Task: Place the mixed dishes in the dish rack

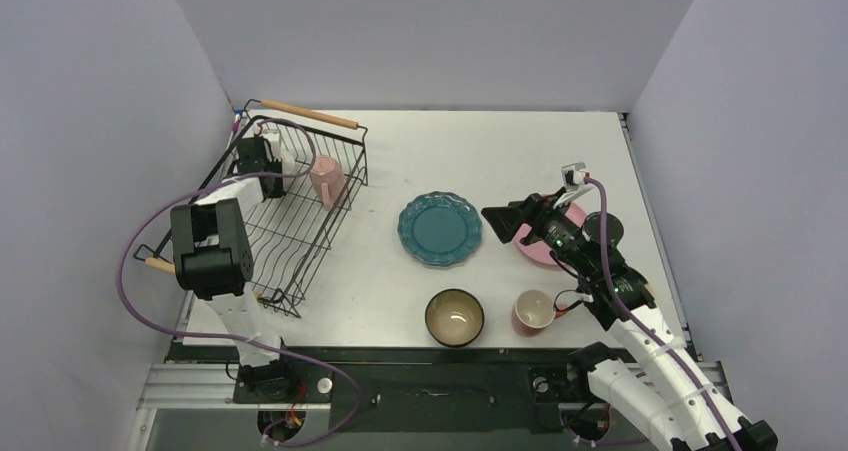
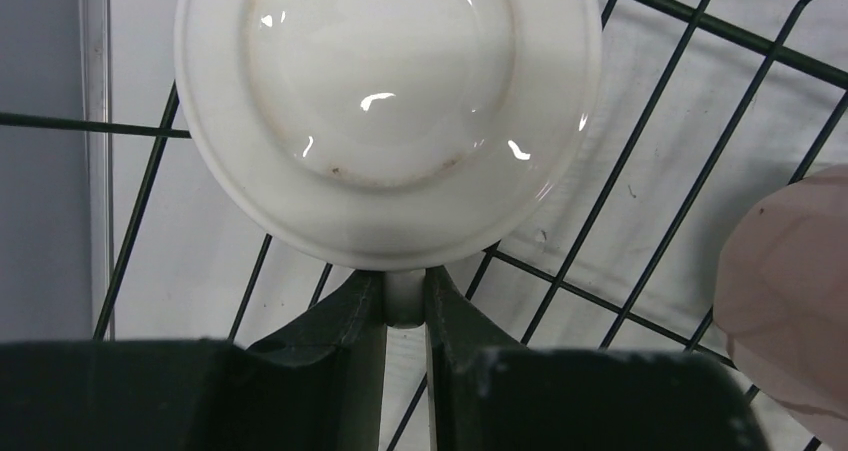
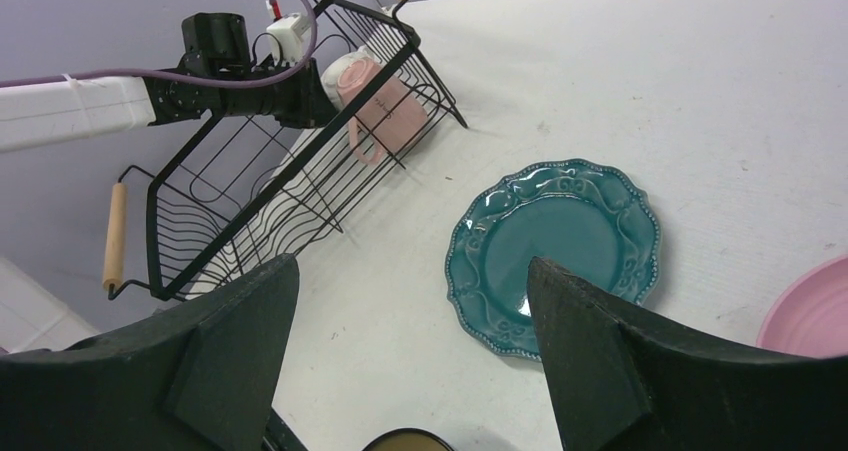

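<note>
Left hand (image 2: 404,293) is pinching the white mug (image 2: 390,101) by its handle inside the dish rack (image 1: 290,236), beside a pink mug (image 1: 326,179). Right hand (image 3: 410,266) is hovering spread wide over the teal plate (image 3: 555,251) on the desk (image 1: 560,151).

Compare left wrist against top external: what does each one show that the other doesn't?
Left wrist only: the left hand pinched on a narrow part of the white mug, whose base faces the camera.
Top external only: the teal plate, dark bowl, loose pink mug and pink plate on the table, plus the right hand, open near the teal plate.
Both: the dish rack wires and the racked pink mug inside.
</note>
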Robot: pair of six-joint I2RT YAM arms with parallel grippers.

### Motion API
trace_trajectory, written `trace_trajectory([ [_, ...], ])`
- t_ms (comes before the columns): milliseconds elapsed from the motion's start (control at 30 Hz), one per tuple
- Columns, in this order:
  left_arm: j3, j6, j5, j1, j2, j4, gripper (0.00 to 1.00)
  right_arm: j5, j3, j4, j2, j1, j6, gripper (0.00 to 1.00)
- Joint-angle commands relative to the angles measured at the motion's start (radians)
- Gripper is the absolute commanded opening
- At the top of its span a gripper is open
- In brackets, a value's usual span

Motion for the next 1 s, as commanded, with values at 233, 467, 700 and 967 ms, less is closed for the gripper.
trace_trajectory([
  [233,0.084,-0.043,-0.124,-0.015,0.031,-0.025,0.51,-0.032,0.024,-0.006,0.004,-0.013,0.007,0.79],
  [467,0.088,-0.108,-0.21,-0.026,-0.042,-0.056,0.72,-0.026,0.033,-0.043,0.003,-0.014,-0.001,0.79],
  [700,0.035,-0.238,-0.2,-0.049,-0.214,-0.075,0.83,-0.042,0.074,-0.167,0.07,-0.013,-0.048,0.78],
  [967,0.033,-0.352,-0.015,-0.105,-0.3,-0.061,0.8,-0.066,0.097,-0.191,0.077,-0.005,-0.02,0.77],
])
